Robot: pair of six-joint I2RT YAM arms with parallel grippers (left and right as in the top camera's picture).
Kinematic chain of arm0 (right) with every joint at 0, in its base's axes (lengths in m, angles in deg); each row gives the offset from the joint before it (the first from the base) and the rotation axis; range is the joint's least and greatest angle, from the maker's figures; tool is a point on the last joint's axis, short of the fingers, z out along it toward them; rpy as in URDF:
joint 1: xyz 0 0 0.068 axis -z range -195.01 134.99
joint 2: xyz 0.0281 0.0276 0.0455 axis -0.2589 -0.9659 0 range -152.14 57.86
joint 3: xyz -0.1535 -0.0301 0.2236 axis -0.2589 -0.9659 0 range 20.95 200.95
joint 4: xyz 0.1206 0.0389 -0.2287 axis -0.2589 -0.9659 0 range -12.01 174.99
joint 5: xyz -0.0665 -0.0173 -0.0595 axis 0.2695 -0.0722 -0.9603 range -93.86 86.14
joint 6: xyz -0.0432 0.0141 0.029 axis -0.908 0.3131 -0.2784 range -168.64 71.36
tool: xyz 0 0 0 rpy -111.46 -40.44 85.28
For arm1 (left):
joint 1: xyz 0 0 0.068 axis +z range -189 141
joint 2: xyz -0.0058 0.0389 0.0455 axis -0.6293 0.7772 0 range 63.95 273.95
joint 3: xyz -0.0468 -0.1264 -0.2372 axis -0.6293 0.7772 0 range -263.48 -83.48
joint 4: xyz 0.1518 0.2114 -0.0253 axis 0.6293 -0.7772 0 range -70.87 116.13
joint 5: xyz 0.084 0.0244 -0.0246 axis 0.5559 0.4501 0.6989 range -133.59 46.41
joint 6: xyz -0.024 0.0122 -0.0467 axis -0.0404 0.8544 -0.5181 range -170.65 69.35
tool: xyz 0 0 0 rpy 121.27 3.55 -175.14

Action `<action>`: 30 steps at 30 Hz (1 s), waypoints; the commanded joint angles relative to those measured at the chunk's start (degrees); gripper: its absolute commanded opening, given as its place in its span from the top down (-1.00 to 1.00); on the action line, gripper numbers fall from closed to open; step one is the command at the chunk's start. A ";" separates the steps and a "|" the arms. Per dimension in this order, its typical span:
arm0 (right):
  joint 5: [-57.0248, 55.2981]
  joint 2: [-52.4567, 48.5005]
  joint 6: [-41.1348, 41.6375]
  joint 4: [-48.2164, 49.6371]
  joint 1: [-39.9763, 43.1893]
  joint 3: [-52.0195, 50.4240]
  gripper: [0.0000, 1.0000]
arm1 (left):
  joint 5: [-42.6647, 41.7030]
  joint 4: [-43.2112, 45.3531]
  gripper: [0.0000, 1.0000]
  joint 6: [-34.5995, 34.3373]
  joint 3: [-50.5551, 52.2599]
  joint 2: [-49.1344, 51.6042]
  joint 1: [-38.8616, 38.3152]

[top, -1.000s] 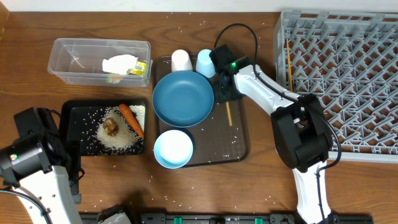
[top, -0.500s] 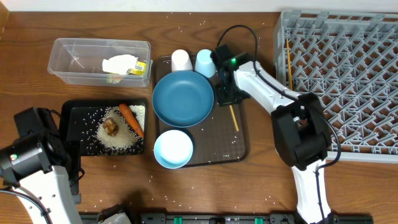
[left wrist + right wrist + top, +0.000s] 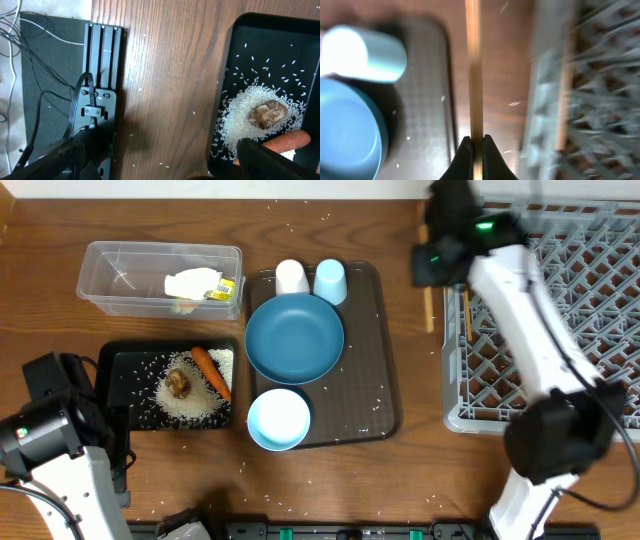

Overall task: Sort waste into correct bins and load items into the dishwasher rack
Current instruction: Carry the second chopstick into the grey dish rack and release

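Note:
My right gripper (image 3: 429, 268) (image 3: 475, 146) is shut on a thin wooden chopstick (image 3: 428, 308) (image 3: 473, 65), held over the bare wood between the brown serving tray (image 3: 386, 402) and the grey dishwasher rack (image 3: 570, 300) (image 3: 600, 75). Another chopstick (image 3: 465, 308) (image 3: 565, 105) lies in the rack by its left edge. The blue plate (image 3: 294, 337), bowl (image 3: 278, 419), white cup (image 3: 292, 276) and light-blue cup (image 3: 331, 280) (image 3: 367, 47) sit on the serving tray. In the black tray (image 3: 122, 363) (image 3: 225, 100) lie rice (image 3: 240, 117), the brown lump (image 3: 179, 383) (image 3: 267, 112) and the carrot (image 3: 211, 372). My left gripper (image 3: 160, 170) hangs open left of it.
The clear container (image 3: 120, 275) at the back left holds the crumpled wrapper (image 3: 200, 285). Loose rice grains are scattered over the wooden table and the serving tray. A black mount with cables (image 3: 95, 95) lies at the table's front edge.
My right gripper closed on the chopstick on the serving tray, lifted it and carried it up and right to the rack's left edge. The left arm has not moved.

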 commanded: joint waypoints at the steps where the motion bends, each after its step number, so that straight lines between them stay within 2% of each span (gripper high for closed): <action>1: -0.15 1.14 -5.68 0.17 3.78 0.48 0.98 | 0.61 -0.17 -0.96 -0.68 -0.13 0.02 0.35; 8: 0.26 -0.63 -9.20 0.48 10.67 0.28 0.98 | 0.61 -0.17 -0.96 -0.68 -0.13 0.02 0.35; 12: 4.39 -2.08 -13.40 0.52 13.46 0.26 0.98 | 0.63 -0.17 -0.96 -0.68 -0.13 0.02 0.35; 23: 6.51 -6.84 -14.27 0.74 12.79 0.22 0.90 | 0.63 -0.17 -0.96 -0.68 -0.13 0.02 0.35; 24: 6.49 -7.15 -14.25 0.90 12.59 0.22 0.82 | 0.63 -0.17 -0.96 -0.68 -0.13 0.02 0.35; 26: 6.45 -7.52 -13.22 0.96 12.28 0.22 0.23 | 0.63 -0.17 -0.96 -0.68 -0.13 0.02 0.35; 27: 6.47 -7.54 -13.03 0.94 12.20 0.22 -0.19 | 0.63 -0.17 -0.96 -0.68 -0.13 0.02 0.35; 29: 6.49 -7.54 -12.98 0.94 12.09 0.22 -0.63 | 0.63 -0.17 -0.96 -0.68 -0.13 0.02 0.35; 30: 6.47 -7.54 -12.98 0.90 12.04 0.22 -0.71 | 0.63 -0.17 -0.96 -0.68 -0.13 0.02 0.35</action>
